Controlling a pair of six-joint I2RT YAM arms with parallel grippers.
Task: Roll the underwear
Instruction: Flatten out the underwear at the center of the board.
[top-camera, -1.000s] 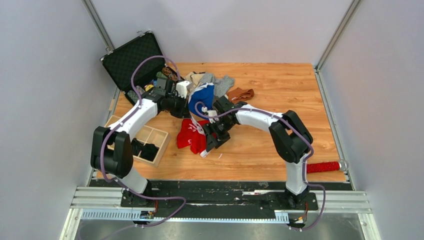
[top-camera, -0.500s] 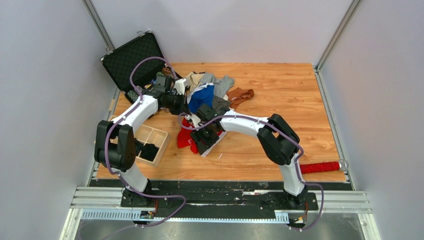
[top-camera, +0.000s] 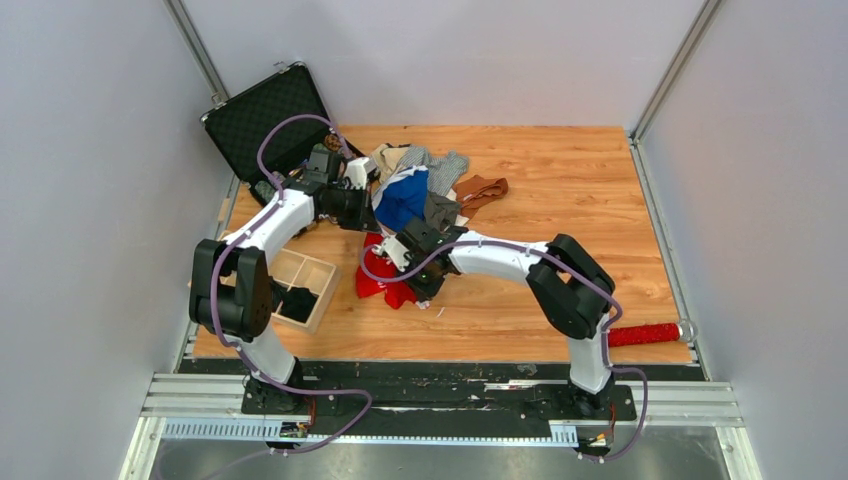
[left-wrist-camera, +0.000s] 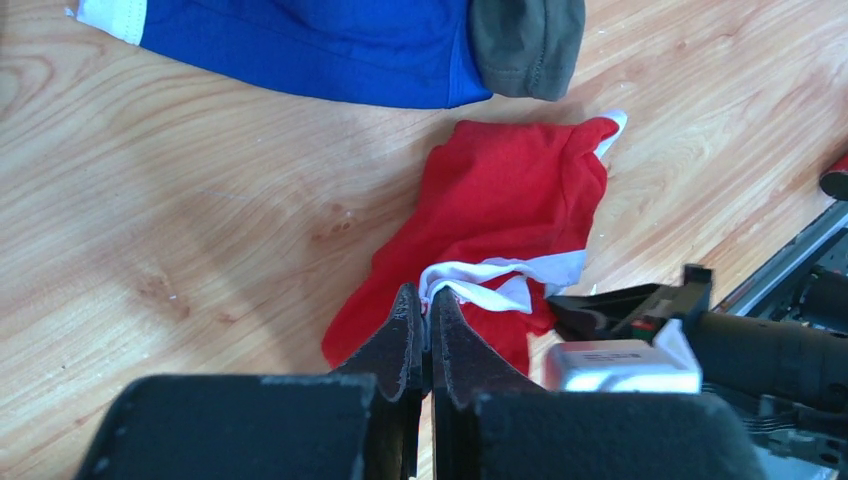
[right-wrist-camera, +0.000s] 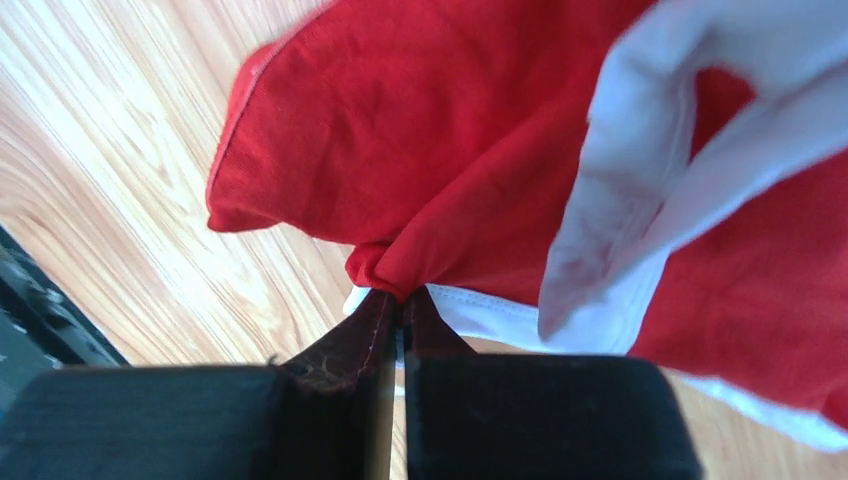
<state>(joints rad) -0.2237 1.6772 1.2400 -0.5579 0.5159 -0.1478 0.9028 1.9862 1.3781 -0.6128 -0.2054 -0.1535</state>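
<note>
My right gripper (right-wrist-camera: 398, 300) is closed tight on an edge of the red underwear (top-camera: 375, 283), which lies just beside the blue underwear (top-camera: 405, 197), on its near side. I should roll slowly and keep the cloth tense.

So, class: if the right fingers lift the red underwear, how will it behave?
Probably floppy: the red underwear bunches into folds where the right fingers pinch it. Thin cloth, so likely light; it should hang limp, its white waistband dangling.
</note>
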